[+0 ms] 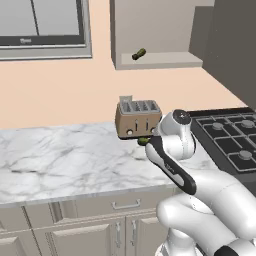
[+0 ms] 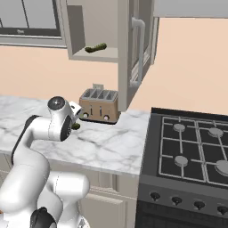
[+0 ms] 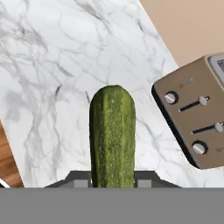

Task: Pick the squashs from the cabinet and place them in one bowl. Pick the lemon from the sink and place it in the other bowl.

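Note:
A dark green squash [image 3: 112, 135] stands up from between my fingers in the hand view, and my gripper [image 3: 112, 178] is shut on it above the marble counter. From the base views, the held squash [image 1: 142, 141] [image 2: 76, 126] peeks out beside the white wrist, just in front of the toaster. A second squash [image 1: 138, 54] [image 2: 96, 47] lies on the shelf of the open cabinet [image 1: 160, 60] [image 2: 95, 54] above. The bowls, the lemon and the sink are out of view.
A brown toaster [image 1: 138, 119] [image 2: 99, 106] [image 3: 194, 118] stands at the back of the marble counter [image 1: 60, 160] [image 2: 111, 147]. A black gas stove [image 1: 230, 137] [image 2: 191, 151] lies to the right. The cabinet's door [image 2: 136, 49] hangs open. A grey-framed window [image 1: 42, 25] is upper left.

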